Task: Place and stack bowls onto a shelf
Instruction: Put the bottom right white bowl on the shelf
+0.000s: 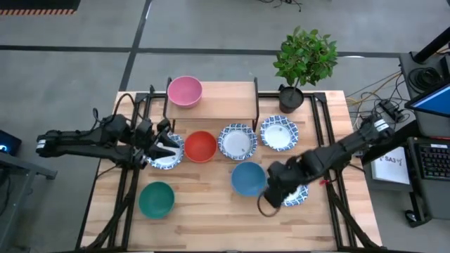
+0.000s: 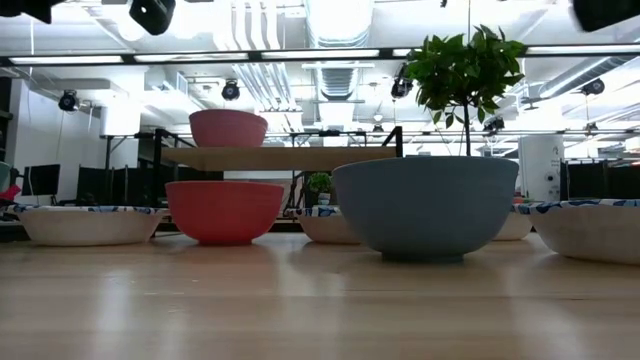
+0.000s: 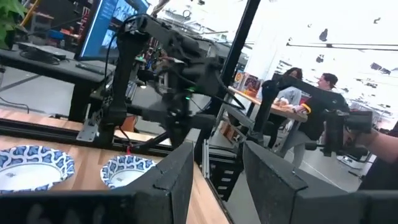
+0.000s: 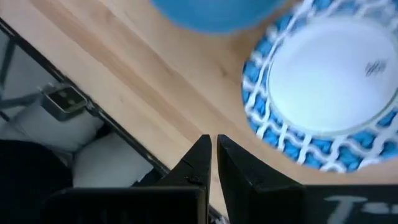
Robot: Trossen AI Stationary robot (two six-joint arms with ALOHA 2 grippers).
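The shelf (image 1: 218,105) stands at the table's far side with the pink bowl (image 1: 185,91) on its left half. On the table rest the red bowl (image 1: 200,146), green bowl (image 1: 156,199), blue bowl (image 1: 248,178) and several blue-rimmed white bowls. My left gripper (image 1: 167,149) hovers open above the leftmost patterned bowl (image 1: 169,159); nothing shows between its fingers (image 3: 180,174). My right gripper (image 4: 214,146) is shut, raised over bare wood between the blue bowl and the near-right patterned bowl (image 4: 323,93).
A potted plant (image 1: 304,60) stands at the far right corner beside the shelf. Two more patterned bowls (image 1: 237,141) (image 1: 280,133) sit in front of the shelf. Black frame rails run along both table sides. Bare wood lies along the near edge.
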